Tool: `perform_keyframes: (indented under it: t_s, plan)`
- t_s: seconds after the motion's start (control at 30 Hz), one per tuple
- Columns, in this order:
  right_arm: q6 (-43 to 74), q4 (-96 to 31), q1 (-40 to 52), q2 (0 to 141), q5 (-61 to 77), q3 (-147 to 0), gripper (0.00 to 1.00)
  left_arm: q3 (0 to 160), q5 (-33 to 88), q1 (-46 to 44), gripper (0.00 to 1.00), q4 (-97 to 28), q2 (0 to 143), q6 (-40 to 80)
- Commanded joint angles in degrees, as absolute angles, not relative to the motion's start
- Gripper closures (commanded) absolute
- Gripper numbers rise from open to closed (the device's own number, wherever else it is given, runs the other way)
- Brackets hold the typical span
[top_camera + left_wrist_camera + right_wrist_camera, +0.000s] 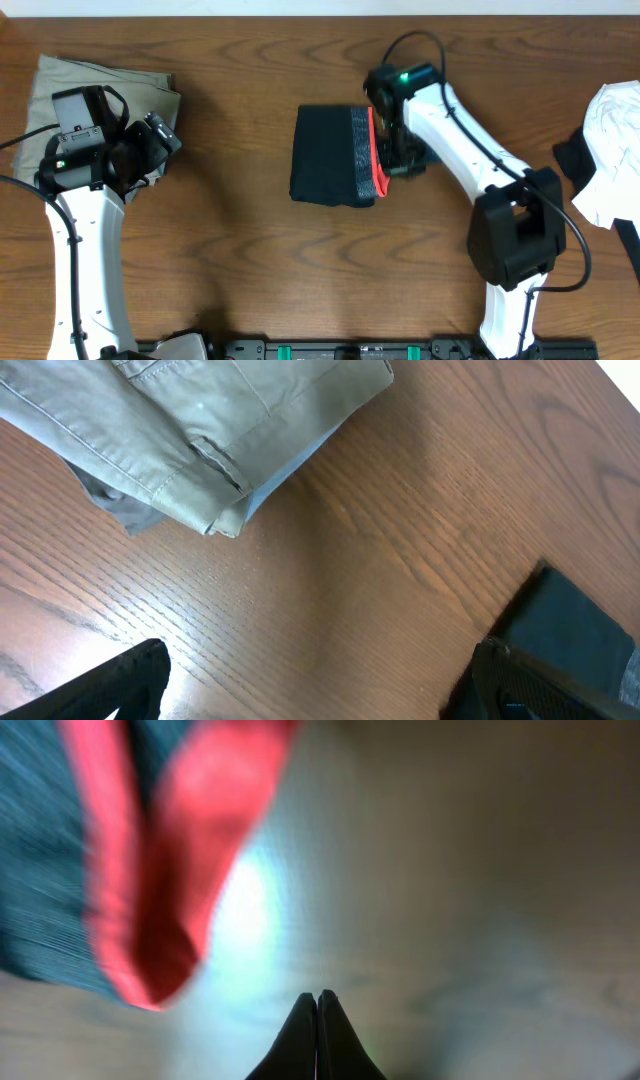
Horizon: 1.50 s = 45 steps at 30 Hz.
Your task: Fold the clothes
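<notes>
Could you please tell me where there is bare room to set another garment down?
The table is bare between the khaki trousers and the folded leggings, and along the near edge in the middle. Crowded spots: the right gripper beside the leggings, and the white garment.

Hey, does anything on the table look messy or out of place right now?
The leggings lie folded in a fairly neat rectangle, but the red waistband edge flares out past the fold's near right corner, beside the shut right gripper. Nothing else stands out.

The leggings (130, 860) look blurred up close; the white garment (615, 140) runs off the edge.
</notes>
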<state>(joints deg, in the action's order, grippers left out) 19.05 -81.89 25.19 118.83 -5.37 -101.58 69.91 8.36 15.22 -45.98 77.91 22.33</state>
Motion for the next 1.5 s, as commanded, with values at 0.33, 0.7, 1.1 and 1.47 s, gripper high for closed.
perform_keyframes:
  t_s: [0.33,0.7,1.1,1.47]
  plan:
    - [8.7,-68.5,25.5,123.1,19.3,-103.4,0.99,69.4,7.9,15.5,0.02,-45.7,78.2,22.6]
    - [8.5,-70.5,24.4,125.3,17.8,-93.9,0.99,69.4,7.9,15.5,0.02,-45.6,78.2,22.6]
    - [10.9,-79.2,22.4,124.1,6.8,-103.2,0.99,69.4,7.9,15.5,0.02,-45.6,78.2,22.6]
    - [7.6,-70.6,22.6,124.5,22.0,-112.2,0.98,69.4,7.9,15.5,0.02,-45.6,78.2,22.6]
